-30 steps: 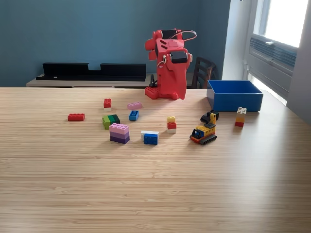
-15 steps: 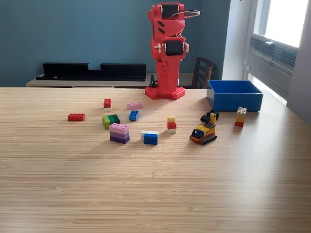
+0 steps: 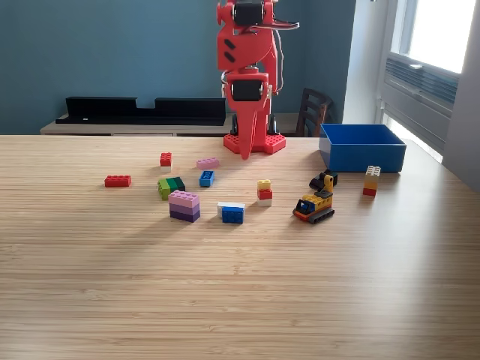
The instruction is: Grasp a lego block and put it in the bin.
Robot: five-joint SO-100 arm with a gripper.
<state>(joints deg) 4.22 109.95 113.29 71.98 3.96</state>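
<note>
A: Arm status?
B: Red plastic robot arm (image 3: 246,45) is upright on its base at the far side of the pale wooden table (image 3: 240,285). Gripper (image 3: 245,152) points down, above the table, holding nothing. Whether the jaws are open or closed, I cannot tell for sure from this angle.
A: Bin?
B: Shallow rectangular blue plastic bin (image 3: 363,146) sits at the exterior view's right, well apart from the gripper.
A: Blocks?
B: All loose on the table. Flat pink lego block (image 3: 208,162) is nearest the gripper, small blue lego block (image 3: 206,178) just in front of it. Yellow-over-red block stack (image 3: 264,191) in the middle, pink-and-purple block stack (image 3: 184,205) nearer the exterior camera, red flat lego block (image 3: 118,181) at the exterior view's left. Yellow toy bulldozer (image 3: 314,205) sits near the bin.
</note>
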